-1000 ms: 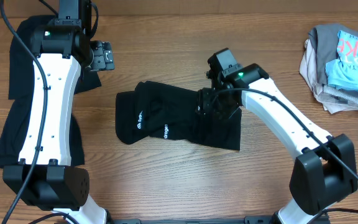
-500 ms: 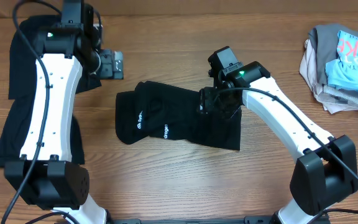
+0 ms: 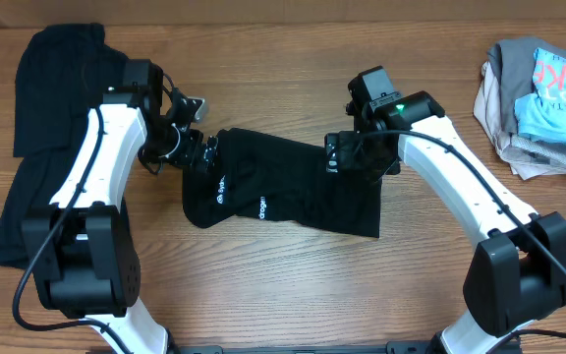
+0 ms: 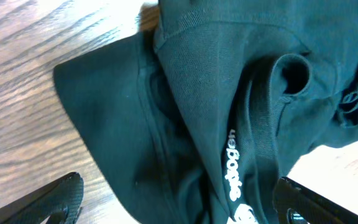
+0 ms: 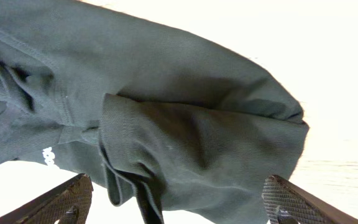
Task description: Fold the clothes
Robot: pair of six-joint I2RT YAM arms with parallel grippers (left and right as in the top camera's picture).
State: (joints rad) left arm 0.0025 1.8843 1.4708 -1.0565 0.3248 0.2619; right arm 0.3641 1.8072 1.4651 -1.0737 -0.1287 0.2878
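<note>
The handled piece of the clothes [image 3: 283, 187] is a black garment lying bunched and partly folded mid-table, with a small round white logo and white lettering [image 3: 222, 187] near its left end. My left gripper [image 3: 197, 147] hovers over that left end, open, its fingers [image 4: 61, 199] wide on either side of the lettered fold [image 4: 232, 165]. My right gripper [image 3: 347, 157] is over the garment's upper right part, open too. Its fingertips [image 5: 297, 202] stand clear of the cloth [image 5: 185, 124] between them. A second black garment [image 3: 47, 59] lies flat at the far left, partly under my left arm.
A pale pile of beige, grey and light-blue printed clothes [image 3: 543, 93] sits at the right edge. Bare wooden tabletop [image 3: 263, 285] runs along the front, and more of it lies between the garment and the pile.
My left arm swung from the back left over to the garment's left end. The right gripper's jaws opened wide and shifted slightly right.
</note>
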